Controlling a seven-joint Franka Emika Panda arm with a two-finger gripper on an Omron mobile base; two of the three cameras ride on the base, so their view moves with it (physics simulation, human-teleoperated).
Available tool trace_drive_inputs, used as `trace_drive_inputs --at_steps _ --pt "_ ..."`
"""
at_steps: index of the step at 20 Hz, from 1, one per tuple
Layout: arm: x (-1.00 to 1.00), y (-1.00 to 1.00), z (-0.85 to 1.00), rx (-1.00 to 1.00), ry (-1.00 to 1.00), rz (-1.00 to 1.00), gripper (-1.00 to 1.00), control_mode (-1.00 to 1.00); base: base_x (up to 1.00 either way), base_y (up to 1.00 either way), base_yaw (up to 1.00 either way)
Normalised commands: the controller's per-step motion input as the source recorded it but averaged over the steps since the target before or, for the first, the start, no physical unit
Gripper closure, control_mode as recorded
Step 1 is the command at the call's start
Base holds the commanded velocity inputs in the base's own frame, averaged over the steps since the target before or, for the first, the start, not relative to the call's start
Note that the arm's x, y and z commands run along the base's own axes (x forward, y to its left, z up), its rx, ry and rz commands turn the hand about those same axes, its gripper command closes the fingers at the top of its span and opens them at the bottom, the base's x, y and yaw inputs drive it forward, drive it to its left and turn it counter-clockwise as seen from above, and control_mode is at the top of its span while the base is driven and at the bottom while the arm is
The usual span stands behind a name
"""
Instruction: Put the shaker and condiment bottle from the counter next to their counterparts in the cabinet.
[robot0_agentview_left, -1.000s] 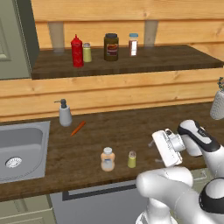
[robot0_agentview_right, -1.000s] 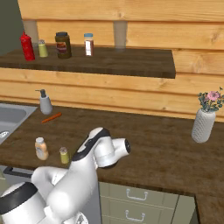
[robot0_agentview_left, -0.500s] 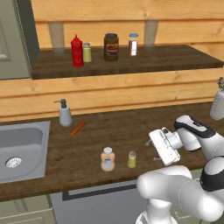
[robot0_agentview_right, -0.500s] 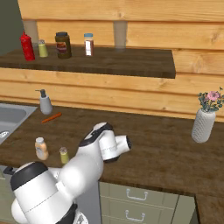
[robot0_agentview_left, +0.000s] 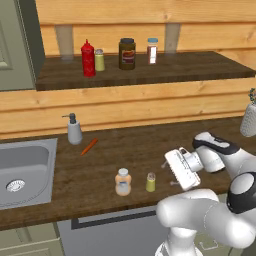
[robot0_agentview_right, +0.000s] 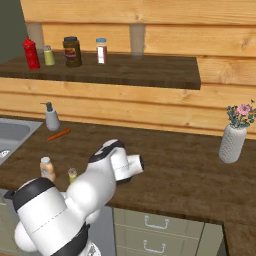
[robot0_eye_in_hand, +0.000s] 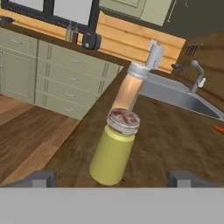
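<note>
The olive-yellow shaker (robot0_agentview_left: 150, 182) stands upright near the front edge of the counter (robot0_agentview_left: 130, 150), with the condiment bottle (robot0_agentview_left: 123, 181) just left of it. My gripper (robot0_agentview_left: 169, 173) is open, level with the shaker and a short way to its right, fingers pointing at it. In the hand view the shaker (robot0_eye_in_hand: 113, 151) stands centred ahead between the open fingertips (robot0_eye_in_hand: 183, 177), not touching them, and the condiment bottle (robot0_eye_in_hand: 129, 89) rises right behind it. On the cabinet shelf (robot0_agentview_left: 165, 72) the red squeeze bottle (robot0_agentview_left: 88, 58) and paler shaker (robot0_agentview_left: 99, 60) stand at the left.
A dark brown jar (robot0_agentview_left: 127, 53) and a white-labelled jar (robot0_agentview_left: 152, 50) share the shelf. A grey soap dispenser (robot0_agentview_left: 74, 130) and an orange carrot (robot0_agentview_left: 89, 146) lie behind the bottles. The steel sink (robot0_agentview_left: 30, 150) is at the left, a flower vase (robot0_agentview_right: 233, 140) at the right.
The hand has crept left across the counter toward the shaker, staying open. The shaker and the bottle have not moved.
</note>
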Motion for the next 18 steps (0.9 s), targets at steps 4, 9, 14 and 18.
trace_drive_inputs --at_steps 4,9,14,18 --pt "-0.02 0.32 -0.17 -0.03 0.0 0.0 -1.0 -1.0 0.0 0.0 0.0" --pt "0.01 0.35 -0.19 -0.03 0.02 0.0 -1.0 -1.0 0.0 0.0 0.0" --pt "0.15 0.3 -0.1 0.0 0.05 0.0 -1.0 -1.0 0.0 0.0 0.0" --pt "0.17 0.28 -0.07 0.0 0.07 0.0 -1.0 -1.0 0.0 0.0 0.0"
